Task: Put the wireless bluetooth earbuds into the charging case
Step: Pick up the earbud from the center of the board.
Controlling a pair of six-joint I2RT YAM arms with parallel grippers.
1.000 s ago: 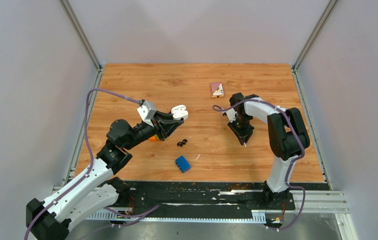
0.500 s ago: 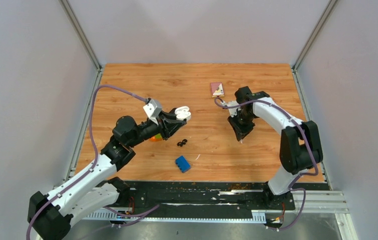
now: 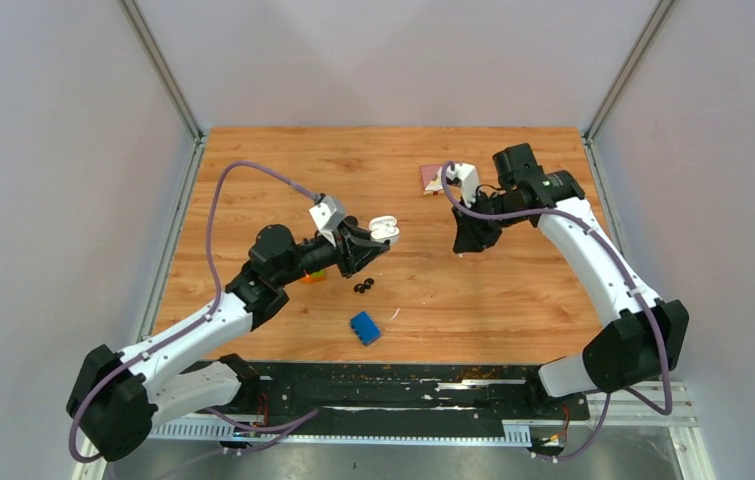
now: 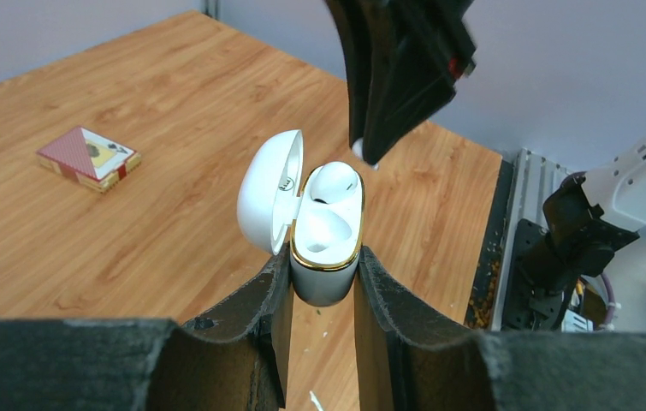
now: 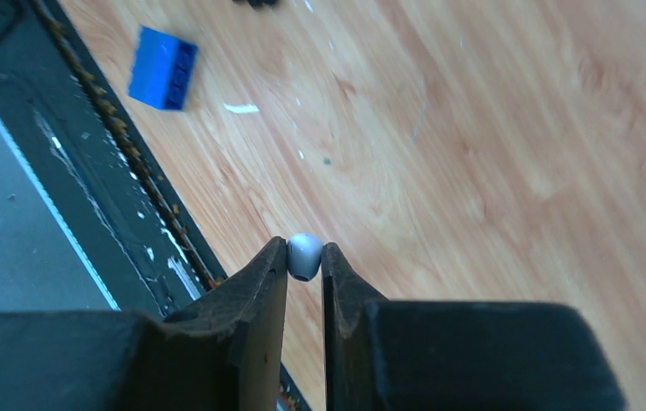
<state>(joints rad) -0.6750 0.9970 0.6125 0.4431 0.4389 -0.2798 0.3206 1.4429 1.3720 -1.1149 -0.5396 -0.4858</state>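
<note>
My left gripper [image 3: 371,243] [image 4: 323,272] is shut on a white charging case [image 3: 384,229] [image 4: 328,231] with a gold rim, held above the table with its lid [image 4: 269,201] swung open. Between the tips of my right gripper [image 3: 466,247] [image 5: 305,259] sits a small white earbud [image 5: 305,255]. In the left wrist view that gripper [image 4: 400,77] hangs just behind and above the open case, the earbud tip [image 4: 358,152] poking out beneath it. Two black earbuds [image 3: 363,287] lie on the wood below the case.
A blue block [image 3: 364,327] [image 5: 162,67] lies near the front edge, a small white scrap [image 3: 394,313] [image 5: 240,109] beside it. A card pack [image 3: 433,178] [image 4: 88,156] lies at the back. Something orange [image 3: 311,276] shows under the left arm.
The left gripper carried the open case rightward. The right arm swung up and back, its gripper now closer to the case, still pinching the white earbud.
</note>
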